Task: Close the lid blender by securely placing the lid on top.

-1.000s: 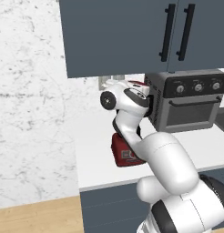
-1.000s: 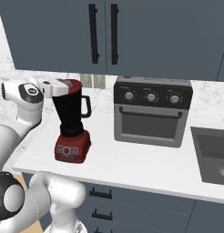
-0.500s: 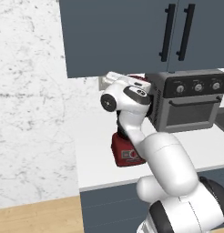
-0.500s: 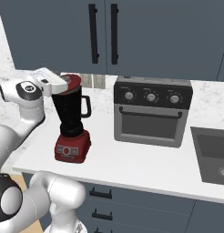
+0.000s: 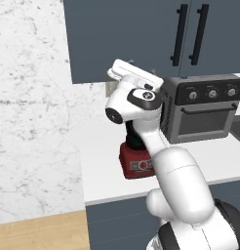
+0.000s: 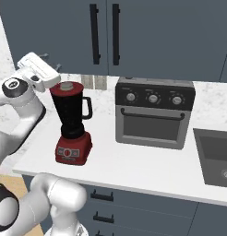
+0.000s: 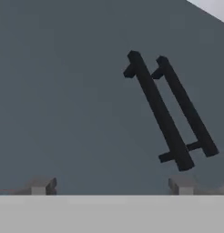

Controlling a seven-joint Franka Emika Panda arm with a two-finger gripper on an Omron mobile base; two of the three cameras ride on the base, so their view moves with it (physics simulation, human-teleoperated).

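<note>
The blender stands on the counter's left part: a black tapered jar with a side handle on a red base. A light grey lid sits on the jar's top. My gripper hangs up and to the left of the lid, apart from it and tilted up toward the cabinets. Its fingertips stand wide apart with nothing between them, so it is open. In the left base view my arm covers most of the jar; the red base shows below the gripper.
A grey toaster oven with knobs stands right of the blender. A sink lies at the far right of the counter. Dark cabinet doors with black handles hang just above and ahead of the hand.
The hand has drawn back up and to the left, away from the blender's top, and tilted toward the cabinets. The lid stays on the jar.
</note>
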